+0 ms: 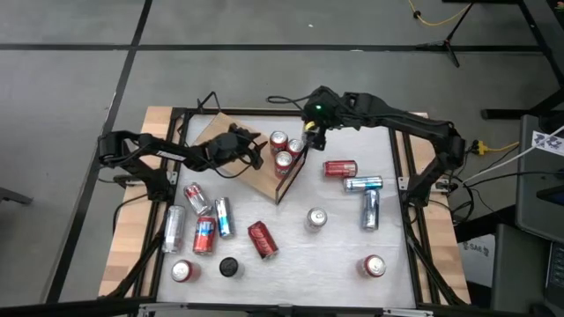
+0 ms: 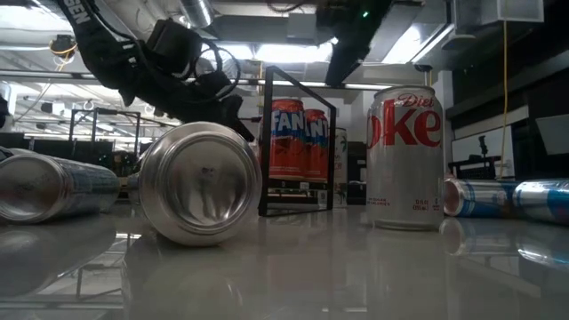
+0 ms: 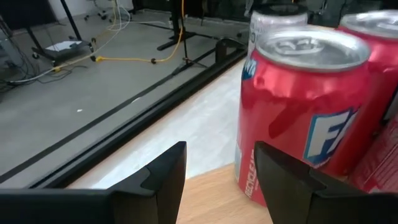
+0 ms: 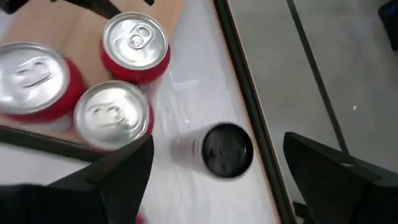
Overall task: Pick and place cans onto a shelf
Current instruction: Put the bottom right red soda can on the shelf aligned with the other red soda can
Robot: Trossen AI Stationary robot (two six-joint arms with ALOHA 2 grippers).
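Note:
The shelf (image 1: 231, 134) is a light-brown board lying on the white table, with a black frame (image 1: 289, 180) at its right end. Three red cans (image 4: 134, 40) (image 4: 34, 78) (image 4: 112, 115) stand upright on it near the frame. A slim can with a dark top (image 4: 227, 149) stands on its base, apparently on the white table just beside them. My left gripper (image 3: 221, 180) is open low over the board, one finger close beside the nearest red can (image 3: 298, 106); whether it touches, I cannot tell. My right gripper (image 4: 217, 186) hangs wide open above the slim can, clear of it.
Loose cans lie on the table: a red one (image 1: 340, 167) and silver ones (image 1: 363, 184) (image 1: 370, 210) at the right, several (image 1: 198, 220) at the left, and one red (image 1: 263, 239) in the middle. Upright cans (image 1: 316, 217) (image 1: 374, 266) (image 1: 182, 270), one with a black top (image 1: 229, 266), stand nearer the front.

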